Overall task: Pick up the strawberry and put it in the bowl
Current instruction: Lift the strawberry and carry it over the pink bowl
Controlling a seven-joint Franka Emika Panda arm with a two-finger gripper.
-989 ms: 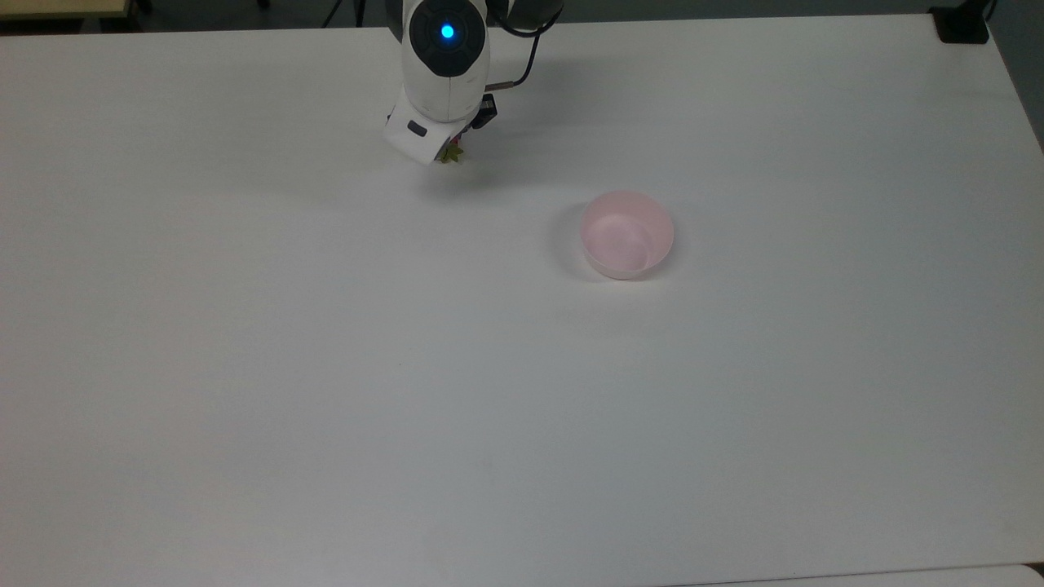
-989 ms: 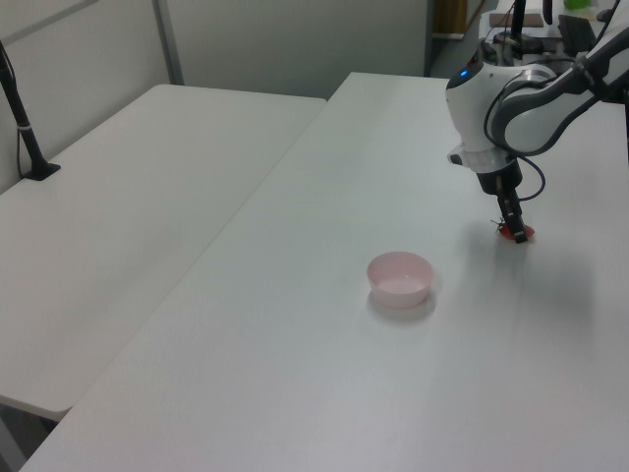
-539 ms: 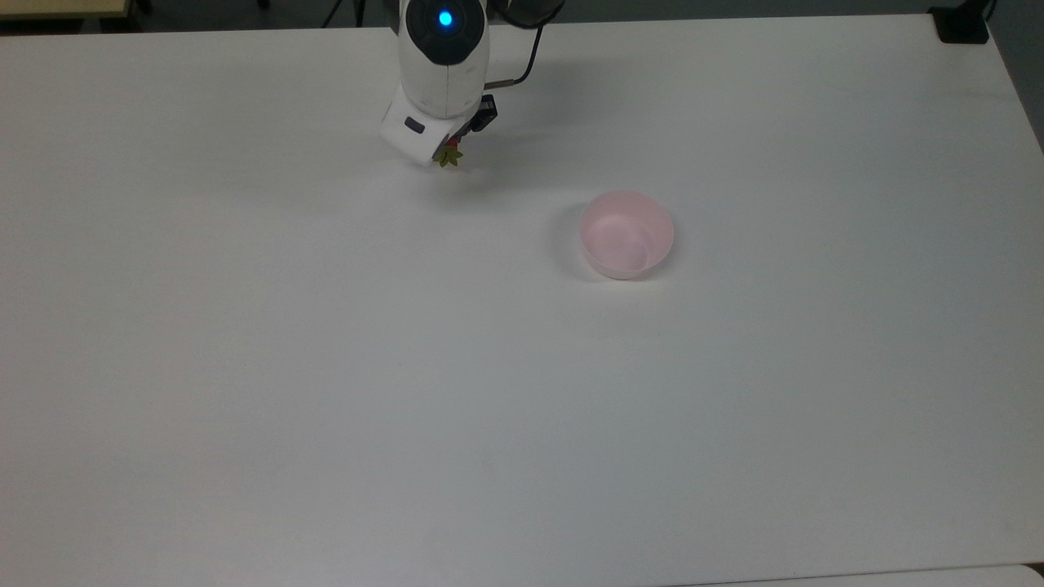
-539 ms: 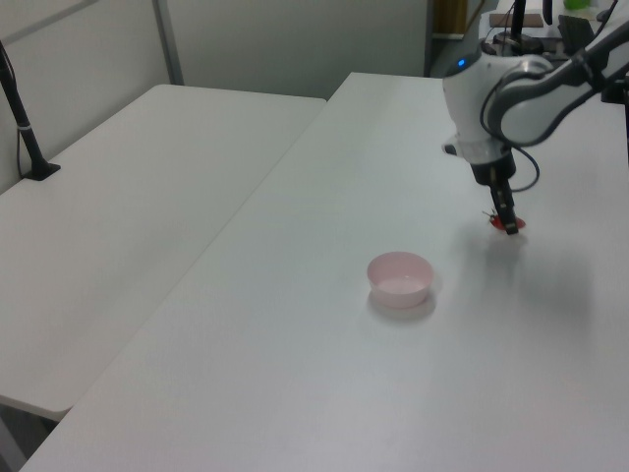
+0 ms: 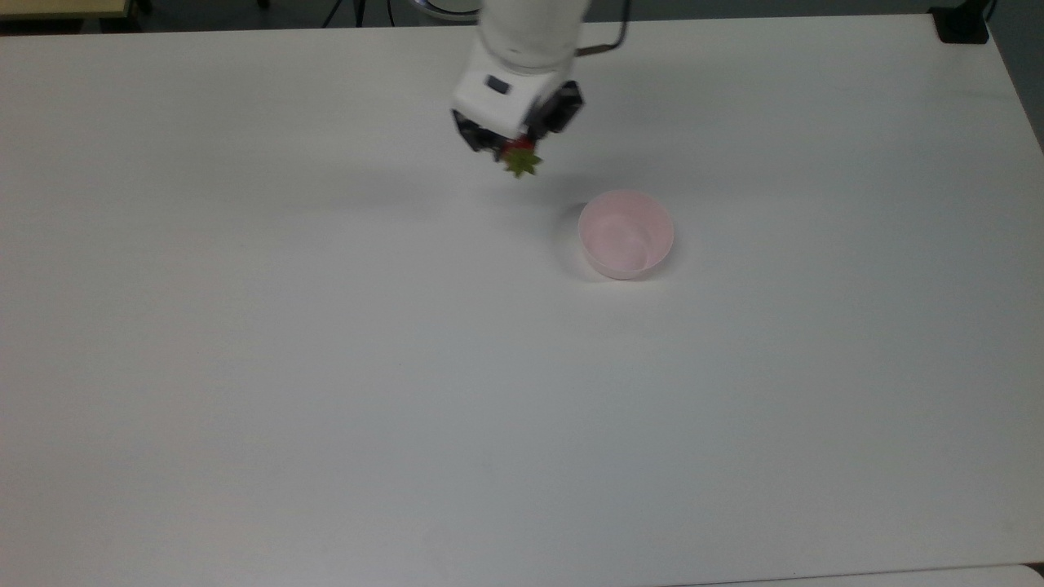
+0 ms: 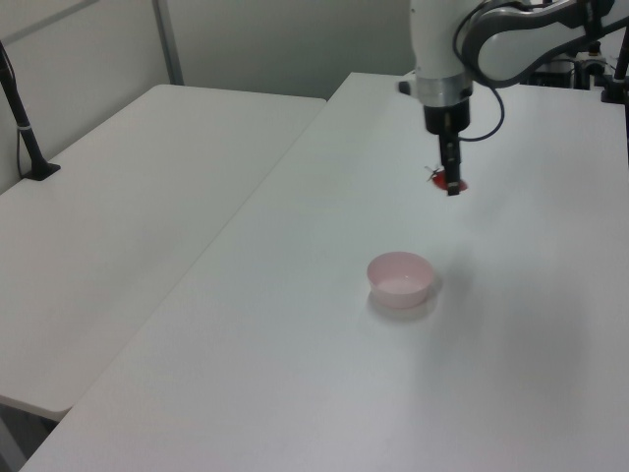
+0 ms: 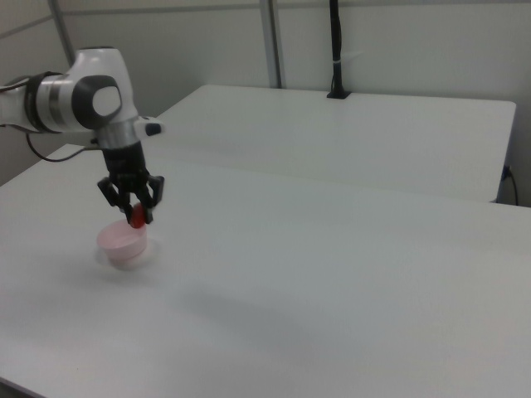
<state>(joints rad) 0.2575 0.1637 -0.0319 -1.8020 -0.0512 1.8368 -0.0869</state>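
My gripper (image 5: 515, 152) (image 6: 452, 183) (image 7: 136, 215) is shut on the strawberry (image 5: 520, 161) (image 6: 448, 181) (image 7: 138, 216), a small red fruit with a green leafy top, and holds it in the air above the table. The pale pink bowl (image 5: 626, 234) (image 6: 400, 278) (image 7: 123, 242) stands upright and empty on the white table. In the top view the strawberry hangs up and to the left of the bowl. In the right view it hangs just over the bowl's far rim.
The white table (image 5: 408, 391) carries only the bowl. A second white table (image 6: 118, 197) adjoins it on the left view's left, with a black post (image 6: 25, 128) on it. A black clamp (image 5: 962, 24) sits at the top view's upper right corner.
The gripper has lifted the strawberry off the table and carried it toward the bowl, rightward in the top view. The bowl has stayed put.
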